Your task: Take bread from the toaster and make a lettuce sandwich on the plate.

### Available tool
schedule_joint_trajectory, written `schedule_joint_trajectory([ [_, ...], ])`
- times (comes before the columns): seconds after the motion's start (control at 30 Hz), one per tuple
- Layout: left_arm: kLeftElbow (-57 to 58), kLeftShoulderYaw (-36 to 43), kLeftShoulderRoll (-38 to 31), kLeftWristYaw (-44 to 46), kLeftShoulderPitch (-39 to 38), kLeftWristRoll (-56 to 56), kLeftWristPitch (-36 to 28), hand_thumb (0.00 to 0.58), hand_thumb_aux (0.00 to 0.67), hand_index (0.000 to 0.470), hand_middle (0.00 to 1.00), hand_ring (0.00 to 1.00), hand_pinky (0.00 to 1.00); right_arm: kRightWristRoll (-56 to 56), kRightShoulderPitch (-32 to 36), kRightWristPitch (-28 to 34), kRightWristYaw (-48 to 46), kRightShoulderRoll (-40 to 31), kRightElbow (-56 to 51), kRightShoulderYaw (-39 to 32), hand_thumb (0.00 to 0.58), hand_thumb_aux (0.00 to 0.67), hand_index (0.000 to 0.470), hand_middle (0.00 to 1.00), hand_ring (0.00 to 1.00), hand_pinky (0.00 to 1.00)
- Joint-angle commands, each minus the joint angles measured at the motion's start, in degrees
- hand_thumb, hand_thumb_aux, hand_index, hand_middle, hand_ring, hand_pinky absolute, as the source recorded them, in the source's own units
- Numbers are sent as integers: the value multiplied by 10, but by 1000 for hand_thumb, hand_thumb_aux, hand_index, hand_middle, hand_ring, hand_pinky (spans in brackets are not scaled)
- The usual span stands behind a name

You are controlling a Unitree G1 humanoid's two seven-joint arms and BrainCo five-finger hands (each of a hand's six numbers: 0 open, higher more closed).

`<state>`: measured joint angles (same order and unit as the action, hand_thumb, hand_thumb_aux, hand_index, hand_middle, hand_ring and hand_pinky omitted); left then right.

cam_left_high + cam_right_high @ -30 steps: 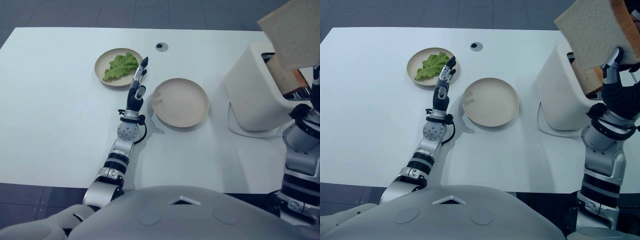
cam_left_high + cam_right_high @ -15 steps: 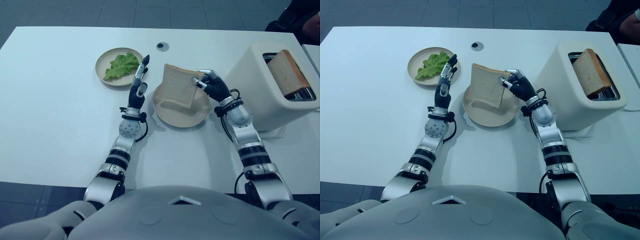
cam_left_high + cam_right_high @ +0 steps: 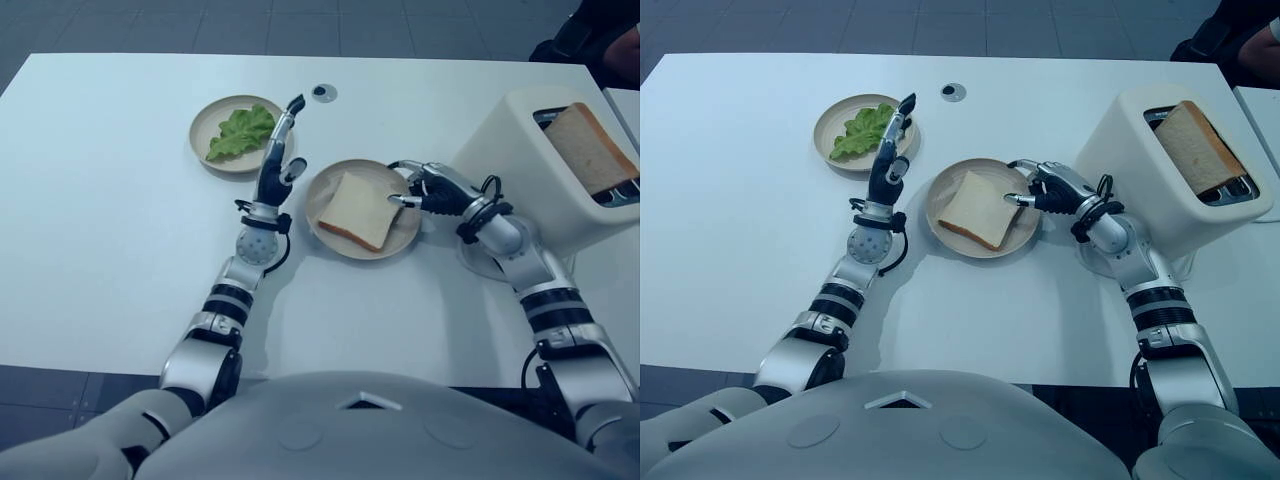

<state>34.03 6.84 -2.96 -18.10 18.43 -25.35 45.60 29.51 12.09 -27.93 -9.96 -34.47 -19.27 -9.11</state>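
One pale bread slice (image 3: 360,209), flat on plate (image 3: 329,178)

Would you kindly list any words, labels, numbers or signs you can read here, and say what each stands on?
None can be read: the toaster, the bread plate, the lettuce plate and the table show no print.

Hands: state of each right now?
Left hand: open, holding nothing.
Right hand: beside the bread slice on the plate; grip cannot be told.
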Motion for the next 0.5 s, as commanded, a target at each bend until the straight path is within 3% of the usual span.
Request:
schedule_joint_trajectory([
  [0.03,-6,1,-60,-75,39,-105,-74,0,0,0,0,0,0,74,-14,25,49,-6,30,-17,0,0,0,0,0,0],
  [0.2,99,48,-133,-149,110,-208,-175,0,0,0,0,0,0,126,-29,62,119,9,87,-11,0,0,0,0,0,0],
  [0.3,233,76,-164,-179,182,-234,-253,0,0,0,0,0,0,140,-48,90,215,67,200,21,0,0,0,0,0,0],
  [0.4,335,104,-180,-161,233,-240,-298,0,0,0,0,0,0,125,-75,70,257,133,294,-4,0,0,0,0,0,0],
  [0.5,385,124,-193,-153,258,-235,-320,0,0,0,0,0,0,126,-99,40,247,158,316,-55,0,0,0,0,0,0],
])
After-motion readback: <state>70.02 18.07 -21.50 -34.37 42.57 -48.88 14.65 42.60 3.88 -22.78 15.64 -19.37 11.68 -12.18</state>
